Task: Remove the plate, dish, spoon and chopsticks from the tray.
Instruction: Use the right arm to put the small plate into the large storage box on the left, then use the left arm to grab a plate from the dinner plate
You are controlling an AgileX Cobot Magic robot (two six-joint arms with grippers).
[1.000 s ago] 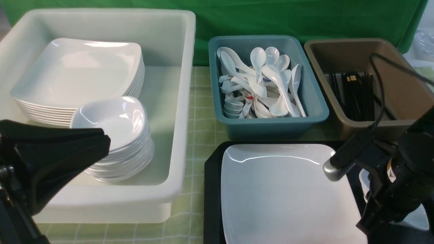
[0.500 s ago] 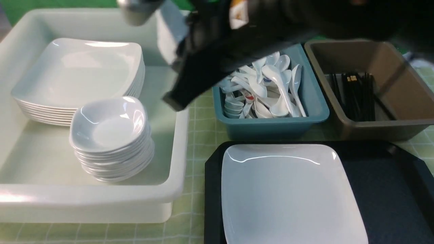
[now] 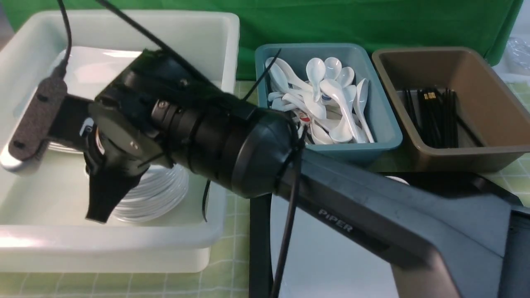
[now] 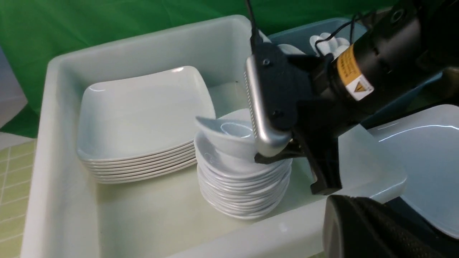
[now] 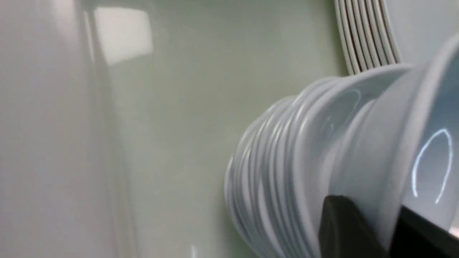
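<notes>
Crockery fills three bins on a pale green checked tablecloth (image 3: 240,136) before a green cloth backdrop (image 3: 331,20). Stretched across to the large white plastic tub (image 3: 223,231) at far left, the right gripper (image 5: 385,233) has its jaws closed on the wall of one small glossy white rounded-square dish (image 4: 222,130), tilted just over a stack (image 4: 244,193) of roughly ten like it. Beside that stack sit about eight large white square plates (image 4: 140,114). One large glossy white square plate (image 3: 331,256) lies on the single black textured tray (image 3: 258,231) at near right. A teal plastic bin (image 3: 385,140) holds more than a dozen white soup spoons (image 3: 327,99); a brown bin (image 3: 476,157) holds a bundle of thin black chopsticks (image 3: 434,116). Only a black textured part of the left gripper (image 4: 362,225) shows, its jaws shut on nothing.
</notes>
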